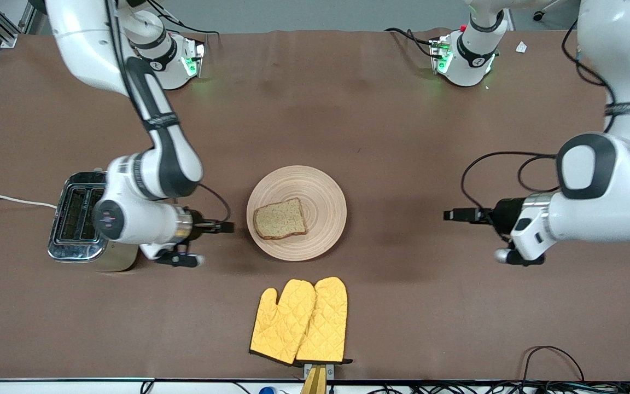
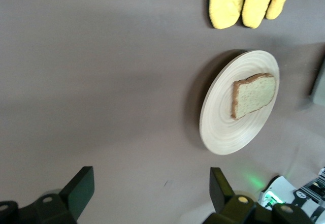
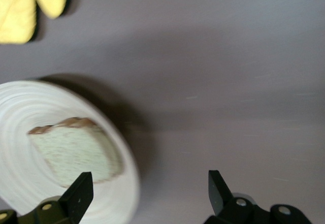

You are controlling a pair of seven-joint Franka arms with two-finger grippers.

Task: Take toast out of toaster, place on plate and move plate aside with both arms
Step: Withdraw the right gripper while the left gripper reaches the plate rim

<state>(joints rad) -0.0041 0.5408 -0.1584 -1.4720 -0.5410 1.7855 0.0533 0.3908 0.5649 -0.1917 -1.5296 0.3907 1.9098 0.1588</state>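
The toast (image 1: pixel 280 219) lies flat on the round beige wooden plate (image 1: pixel 315 191) at mid-table. My right gripper (image 1: pixel 216 243) is open and empty, well above the table beside the plate's rim on the toaster's side. In the right wrist view the plate (image 3: pixel 20 102) and toast (image 3: pixel 76 150) lie just ahead of my right gripper (image 3: pixel 149 193). My left gripper (image 1: pixel 471 234) is open and empty, over bare table toward the left arm's end, well apart from the plate. In the left wrist view the plate (image 2: pixel 223 127) and toast (image 2: pixel 254 94) lie farther off than my left gripper (image 2: pixel 151 188).
A chrome toaster (image 1: pixel 77 219) stands toward the right arm's end, partly under the right arm. Two yellow quilted oven mitts (image 1: pixel 301 322) lie nearer to the front camera than the plate; they also show in the left wrist view (image 2: pixel 249 0). Brown cloth covers the table.
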